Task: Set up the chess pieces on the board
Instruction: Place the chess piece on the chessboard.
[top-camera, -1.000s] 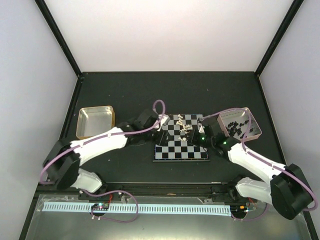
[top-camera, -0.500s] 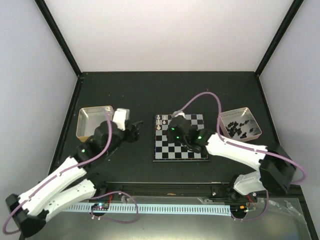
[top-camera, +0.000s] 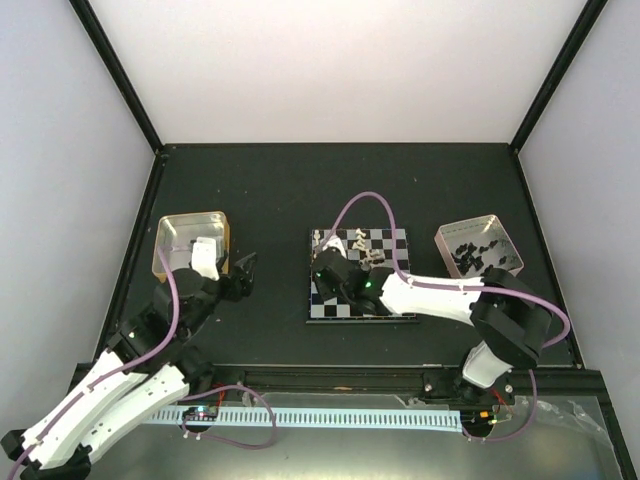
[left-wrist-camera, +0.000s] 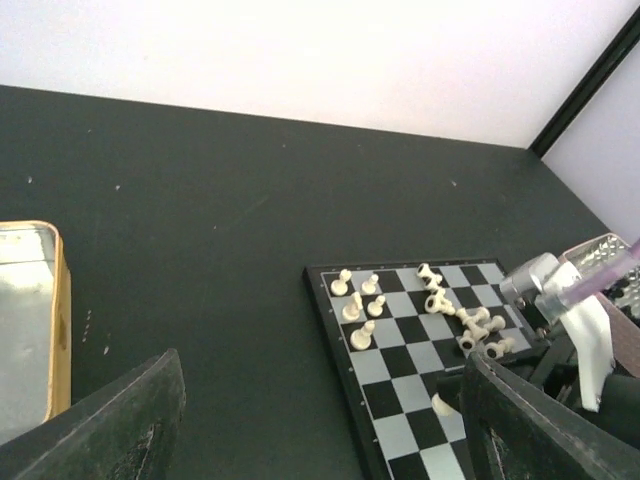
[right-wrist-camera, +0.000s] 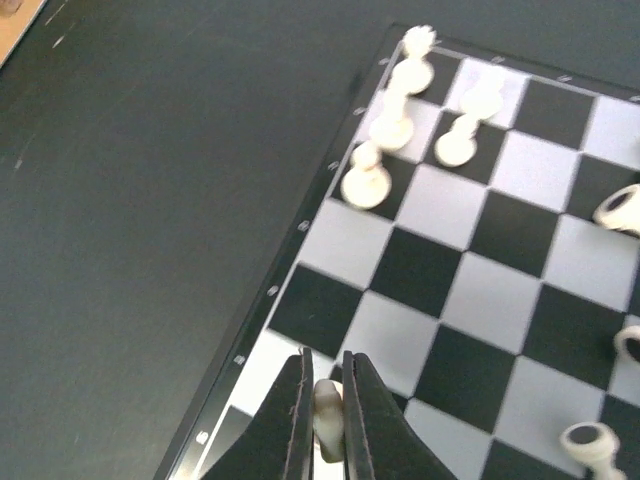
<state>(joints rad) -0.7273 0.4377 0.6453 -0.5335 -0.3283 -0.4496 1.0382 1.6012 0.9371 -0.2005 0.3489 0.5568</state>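
with the right hand (right-wrist-camera: 323, 425) pinching a cream chess piece (right-wrist-camera: 327, 403) low over the left edge of the board (right-wrist-camera: 505, 245), lower straight, centre on one square, release upright, clear of the standing pieces (right-wrist-camera: 391, 122) farther along.

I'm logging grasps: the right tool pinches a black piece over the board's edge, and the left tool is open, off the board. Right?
The piece in the right tool is cream-white, not black; the right wrist view shows it. It is over the board's edge, and the left tool is open, off the board.
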